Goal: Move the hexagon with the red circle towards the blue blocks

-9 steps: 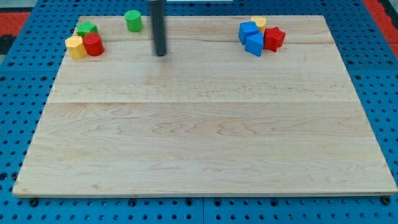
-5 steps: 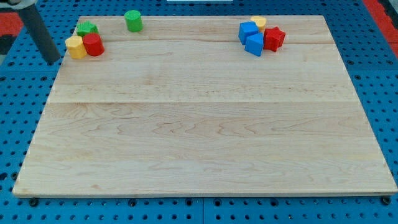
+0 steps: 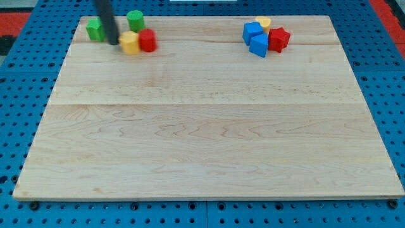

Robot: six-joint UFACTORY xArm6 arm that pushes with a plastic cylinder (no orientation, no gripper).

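The yellow hexagon [image 3: 130,43] and the red circle [image 3: 147,40] lie side by side, touching, near the board's top left. My tip [image 3: 113,42] is just left of the yellow hexagon, close to or touching it. Two blue blocks [image 3: 255,38] sit at the top right, one behind the other, next to a red star-like block [image 3: 279,38] and a yellow block [image 3: 264,23].
A green cylinder [image 3: 135,19] stands just above the yellow and red pair. A green block [image 3: 95,29] lies left of my rod. The wooden board [image 3: 202,126] rests on a blue pegboard.
My tip swung from off the board's left edge to the right, pushing the yellow hexagon and red circle rightward, away from the green block, which also shifted slightly.
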